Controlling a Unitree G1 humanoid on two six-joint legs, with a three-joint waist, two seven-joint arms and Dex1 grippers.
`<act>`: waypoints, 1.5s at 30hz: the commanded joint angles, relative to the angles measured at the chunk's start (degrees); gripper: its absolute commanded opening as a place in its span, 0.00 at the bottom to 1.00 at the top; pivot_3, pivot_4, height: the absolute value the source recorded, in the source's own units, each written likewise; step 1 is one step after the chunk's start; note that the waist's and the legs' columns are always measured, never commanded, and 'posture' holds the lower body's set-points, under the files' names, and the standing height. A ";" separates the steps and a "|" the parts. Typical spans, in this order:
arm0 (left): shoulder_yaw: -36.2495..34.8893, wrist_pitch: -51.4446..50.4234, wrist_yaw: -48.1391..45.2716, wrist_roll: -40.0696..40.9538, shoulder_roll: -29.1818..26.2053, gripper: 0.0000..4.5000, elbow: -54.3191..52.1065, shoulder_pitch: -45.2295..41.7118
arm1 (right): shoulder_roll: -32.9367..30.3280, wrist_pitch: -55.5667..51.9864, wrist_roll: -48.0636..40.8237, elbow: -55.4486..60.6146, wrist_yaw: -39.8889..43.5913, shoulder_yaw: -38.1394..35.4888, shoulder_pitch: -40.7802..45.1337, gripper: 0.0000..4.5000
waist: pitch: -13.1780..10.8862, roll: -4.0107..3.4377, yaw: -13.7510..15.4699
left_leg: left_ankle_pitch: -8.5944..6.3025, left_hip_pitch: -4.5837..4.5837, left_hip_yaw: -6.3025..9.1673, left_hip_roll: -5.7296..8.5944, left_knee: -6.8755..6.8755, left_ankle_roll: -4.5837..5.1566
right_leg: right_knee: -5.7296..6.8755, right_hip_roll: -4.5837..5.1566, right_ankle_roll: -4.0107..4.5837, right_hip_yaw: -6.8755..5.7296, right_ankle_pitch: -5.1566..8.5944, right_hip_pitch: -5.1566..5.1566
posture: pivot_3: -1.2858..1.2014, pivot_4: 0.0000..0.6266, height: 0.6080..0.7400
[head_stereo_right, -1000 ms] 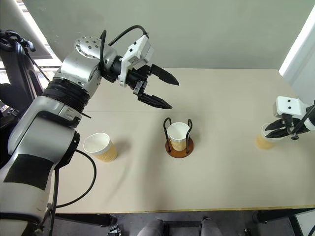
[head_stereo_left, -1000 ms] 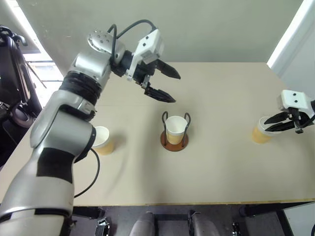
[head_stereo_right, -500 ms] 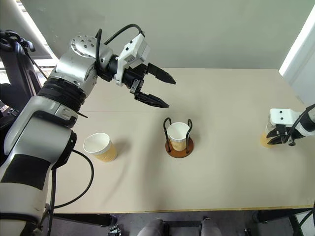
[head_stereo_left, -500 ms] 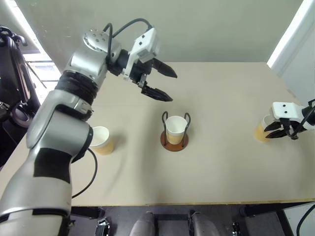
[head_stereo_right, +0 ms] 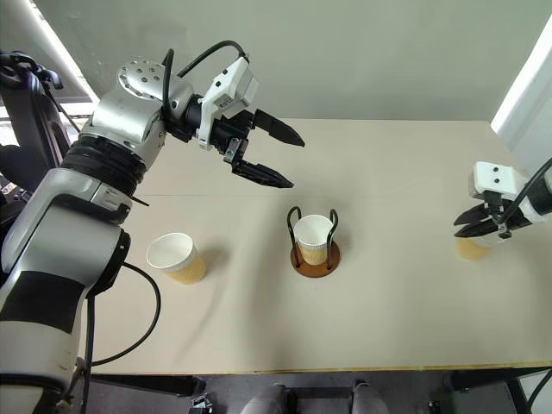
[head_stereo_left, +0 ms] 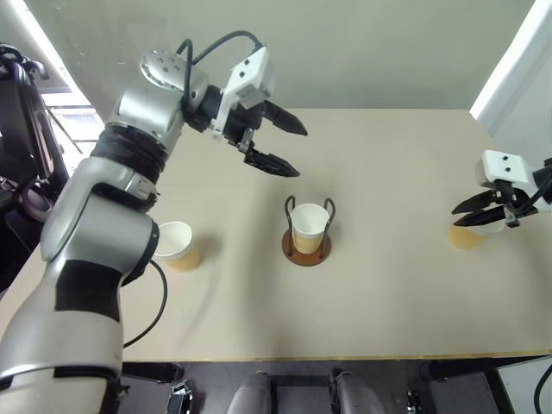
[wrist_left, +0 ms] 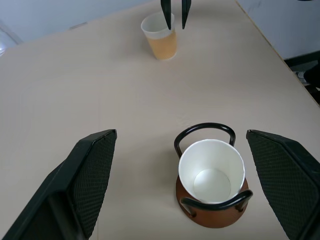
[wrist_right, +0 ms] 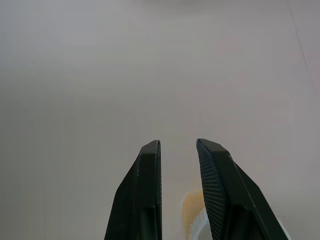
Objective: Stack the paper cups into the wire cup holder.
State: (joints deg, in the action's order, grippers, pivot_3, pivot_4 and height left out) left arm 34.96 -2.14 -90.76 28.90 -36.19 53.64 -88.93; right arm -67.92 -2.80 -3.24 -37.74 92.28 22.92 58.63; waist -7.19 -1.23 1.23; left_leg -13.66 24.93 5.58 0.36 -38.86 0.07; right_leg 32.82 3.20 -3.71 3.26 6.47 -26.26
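One paper cup point(head_stereo_left: 308, 226) stands inside the wire cup holder point(head_stereo_left: 305, 251) at the table's middle. My left gripper point(head_stereo_left: 300, 153) hangs open, above and behind the holder, with nothing in it. A second paper cup point(head_stereo_left: 178, 246) stands on the table to the left. A third paper cup point(head_stereo_left: 467, 236) stands near the right edge. My right gripper point(head_stereo_left: 456, 216) hovers just over its rim with the jaws a narrow gap apart. In the left wrist view one finger point(wrist_left: 166, 15) is over the cup's mouth and the other is outside the wall. That cup point(wrist_right: 192, 212) rests on the table.
The beige table point(head_stereo_left: 379, 302) has bare room in front of the holder and between the holder and each outer cup. Its right edge lies close to the third cup. A black chair point(head_stereo_left: 21, 129) stands off the table's left side.
My right gripper dipped onto the right-hand cup, then rose again with the same narrow gap. That cup slid slightly to the right. My left gripper drifted slightly to the left.
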 commanded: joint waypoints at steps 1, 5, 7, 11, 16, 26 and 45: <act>-0.16 0.24 -1.74 0.65 -0.19 0.99 -1.13 -1.43 | -1.77 4.77 5.51 -5.11 0.20 -0.75 2.26 0.24 | 0.00 0.00 0.02 | -0.01 -0.01 -0.04 0.02 0.02 0.00 | 0.00 -0.05 0.02 -0.04 0.02 0.00 | 0.52 0.24 1.00; -0.14 0.41 -1.74 0.55 -0.27 1.00 -1.03 -1.24 | -0.79 7.73 9.46 -10.41 -0.09 -1.75 4.35 0.28 | 0.00 -0.01 -0.10 | -0.04 -0.03 -0.03 -0.04 0.07 0.02 | 0.01 0.00 0.02 -0.04 0.02 -0.02 | 0.52 0.24 1.00; -0.17 0.47 -1.74 0.43 -0.29 1.00 -0.87 -1.24 | -0.39 8.13 10.23 -11.50 0.08 -2.10 5.30 0.37 | 0.00 -0.02 -0.19 | -0.04 -0.05 -0.10 -0.05 0.10 0.02 | 0.03 -0.01 0.03 -0.05 0.01 -0.05 | 0.52 0.24 1.00; -0.17 0.58 -1.74 0.31 -0.34 1.00 -0.79 -1.23 | 0.56 9.83 11.32 -12.99 0.14 -3.21 5.70 0.65 | 0.00 -0.02 -0.46 | -0.04 -0.08 -0.12 -0.12 0.11 0.02 | 0.03 0.00 0.04 -0.03 0.00 -0.04 | 0.52 0.24 1.00; -0.07 0.68 -1.74 0.23 -0.52 1.00 -0.80 -1.27 | 2.44 11.84 12.55 -13.34 -1.03 -3.81 4.68 0.65 | 0.00 -0.05 -0.45 | -0.04 -0.10 -0.18 -0.08 0.11 0.02 | 0.03 -0.01 0.04 -0.05 0.00 -0.05 | 0.52 0.24 1.00; 0.32 1.11 -1.74 0.48 -1.32 1.00 -1.30 -1.01 | 4.07 17.30 18.63 -16.59 -4.23 -2.31 4.15 0.65 | 0.00 -0.05 -0.41 | -0.05 -0.08 -0.11 -0.08 0.14 0.03 | 0.01 0.02 0.05 -0.06 0.00 -0.05 | 0.52 0.24 1.00; -3.05 3.77 -1.74 3.00 -3.67 1.00 -2.41 3.40 | 7.63 20.72 26.27 -22.98 -9.37 -2.01 5.81 0.21 | 0.01 -0.06 -0.49 | -0.05 -0.15 -0.14 -0.12 0.15 0.03 | 0.03 0.03 0.09 -0.08 -0.06 -0.05 | 0.52 0.24 1.00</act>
State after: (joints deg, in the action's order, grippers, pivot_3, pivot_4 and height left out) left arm 32.38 1.23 -90.76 30.25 -38.28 52.47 -85.48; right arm -59.54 17.19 22.33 -60.65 83.19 21.16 62.66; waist -7.18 -1.29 0.75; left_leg -13.72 24.77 5.43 0.23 -38.70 0.10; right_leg 32.84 3.23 -3.61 3.20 6.41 -26.31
